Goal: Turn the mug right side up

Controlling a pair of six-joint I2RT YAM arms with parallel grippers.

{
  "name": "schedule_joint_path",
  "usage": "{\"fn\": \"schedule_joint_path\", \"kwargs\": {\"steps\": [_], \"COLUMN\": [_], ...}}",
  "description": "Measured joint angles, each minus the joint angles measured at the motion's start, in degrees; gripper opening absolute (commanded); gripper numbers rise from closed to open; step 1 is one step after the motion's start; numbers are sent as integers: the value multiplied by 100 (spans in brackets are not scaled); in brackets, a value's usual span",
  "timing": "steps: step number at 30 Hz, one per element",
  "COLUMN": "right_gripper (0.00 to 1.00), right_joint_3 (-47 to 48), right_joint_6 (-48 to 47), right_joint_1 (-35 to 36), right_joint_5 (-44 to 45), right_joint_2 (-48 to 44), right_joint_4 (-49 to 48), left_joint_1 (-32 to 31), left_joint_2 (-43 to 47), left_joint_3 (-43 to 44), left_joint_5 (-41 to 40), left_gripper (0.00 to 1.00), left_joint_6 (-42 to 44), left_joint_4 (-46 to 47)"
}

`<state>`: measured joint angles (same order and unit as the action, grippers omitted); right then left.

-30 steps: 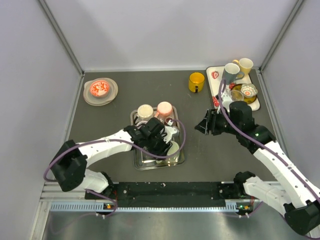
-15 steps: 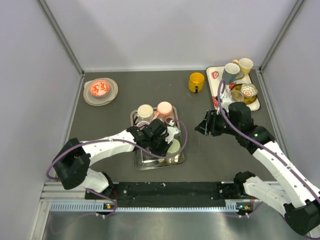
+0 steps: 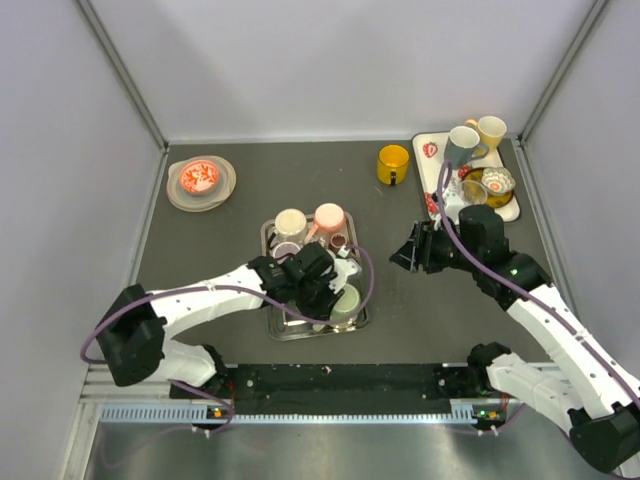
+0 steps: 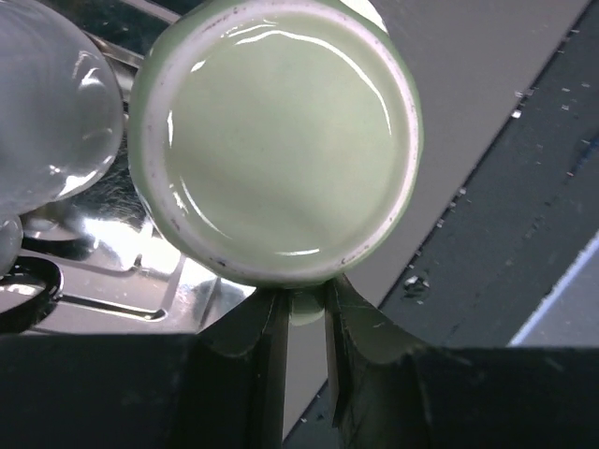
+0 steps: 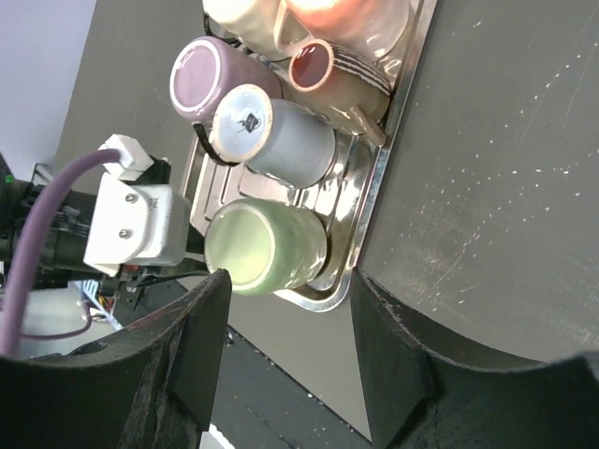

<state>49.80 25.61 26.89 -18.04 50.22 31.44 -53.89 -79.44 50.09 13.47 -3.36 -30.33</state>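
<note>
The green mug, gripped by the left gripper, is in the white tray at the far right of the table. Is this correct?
Not quite. The green mug is in the metal tray near the middle of the table, not in the white tray at the far right; the top external view shows this. The left gripper does grip it, as you say.

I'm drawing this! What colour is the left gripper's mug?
Pale green mug, best in left wrist view.

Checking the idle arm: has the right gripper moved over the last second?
No. The right gripper stays put, just right of the metal tray.
</note>
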Motion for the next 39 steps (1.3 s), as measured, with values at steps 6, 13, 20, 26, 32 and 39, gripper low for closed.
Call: {"fn": "schedule_joint_path", "kwargs": {"steps": [6, 13, 20, 26, 32, 39], "right_gripper": [54, 55, 64, 70, 71, 71], "right_joint_3": [35, 328, 254, -396, -1187, -2039], "right_joint_6": [-105, -205, 166, 844, 1657, 2824], "right_joint_1": [0, 0, 0, 0, 0, 0], "right_joint_5": [-223, -396, -345, -710, -1294, -1978], "right_joint_2": [-208, -656, -1287, -1965, -2048, -2022], "right_joint_4": [212, 426, 258, -476, -1517, -3390], "left_joint_1": [-260, -323, -321, -236, -140, -11], "left_joint_2": [533, 1259, 1834, 2778, 3180, 3093], "left_joint_3": [238, 507, 398, -33, -492, -1049], "left_joint_5": [271, 494, 11, -457, -866, -922], "left_gripper": [0, 0, 0, 0, 0, 0], "left_joint_6": [-87, -243, -728, -1539, -2461, -3567], "left_joint_4": [-466, -540, 24, 1539, 3515, 5215]}}
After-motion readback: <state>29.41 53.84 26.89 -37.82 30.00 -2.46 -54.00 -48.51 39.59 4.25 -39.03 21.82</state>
